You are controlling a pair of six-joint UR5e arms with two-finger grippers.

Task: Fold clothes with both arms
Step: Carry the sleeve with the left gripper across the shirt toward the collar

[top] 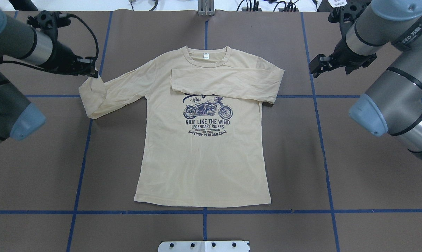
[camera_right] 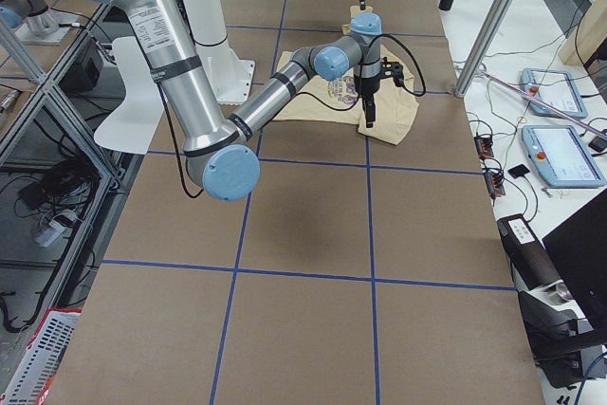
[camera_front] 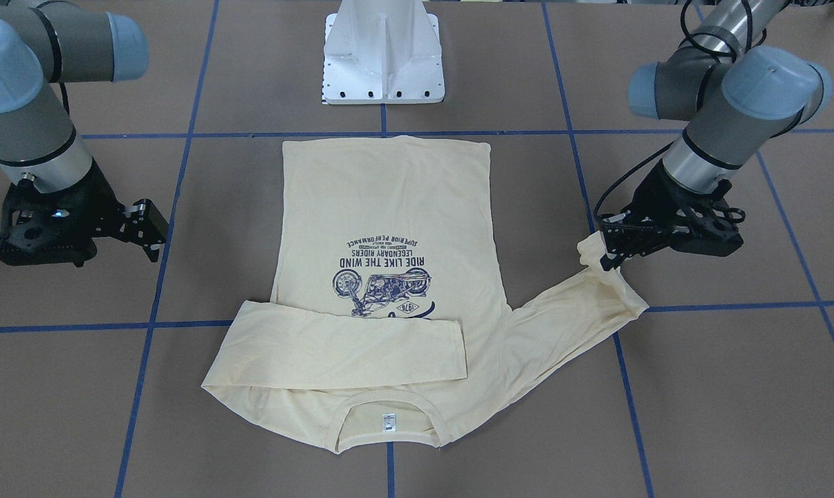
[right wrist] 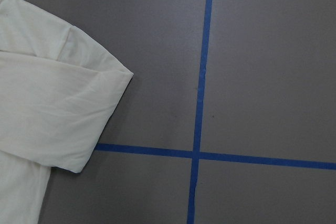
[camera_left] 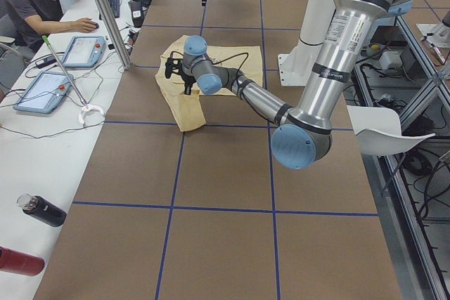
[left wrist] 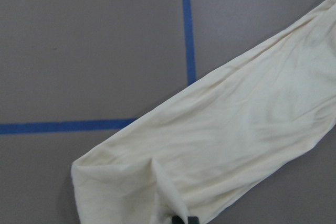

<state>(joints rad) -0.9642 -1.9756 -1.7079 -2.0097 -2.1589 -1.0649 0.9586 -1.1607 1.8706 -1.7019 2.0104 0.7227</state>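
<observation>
While the sleeve cuff [camera_front: 588,247] is clenched by the left fingers [camera_front: 617,238], it could be dropped mid-fold if thinly caught; the right fingers [camera_front: 151,232] are spread, empty.

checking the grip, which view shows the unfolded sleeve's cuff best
Exterior front-facing: the cuff rises to the left end effector, which seems to pinch it. Overhead shows it at the end effector's tip, less clearly; the left wrist view only bunched cloth; side views show it small; right wrist, nothing.
</observation>
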